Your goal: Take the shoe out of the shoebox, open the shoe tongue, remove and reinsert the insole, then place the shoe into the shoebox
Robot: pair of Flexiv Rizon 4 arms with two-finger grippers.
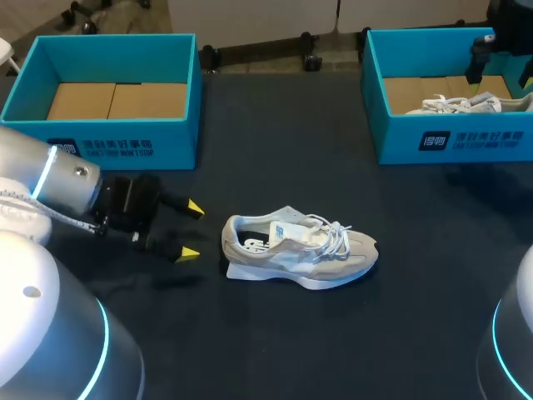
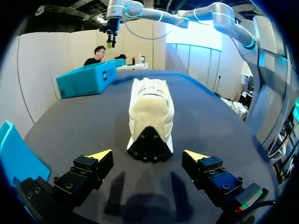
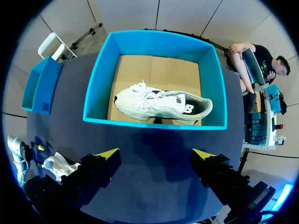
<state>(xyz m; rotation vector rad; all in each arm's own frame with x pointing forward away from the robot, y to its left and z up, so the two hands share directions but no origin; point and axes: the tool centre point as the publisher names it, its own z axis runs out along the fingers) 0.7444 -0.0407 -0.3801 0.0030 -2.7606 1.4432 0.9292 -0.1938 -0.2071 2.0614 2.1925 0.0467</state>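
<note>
The left shoebox sits at the table's far left, the left gripper is spread wide just behind the heel of the grey shoe on the table, and the right gripper, also wide, hangs above the right shoebox, which holds a white shoe.

The left arm comes in low, its left gripper just behind the heel of the shoe, fingers spread wide. The right gripper hangs high, well apart from that shoe, fingers also apart.
</note>
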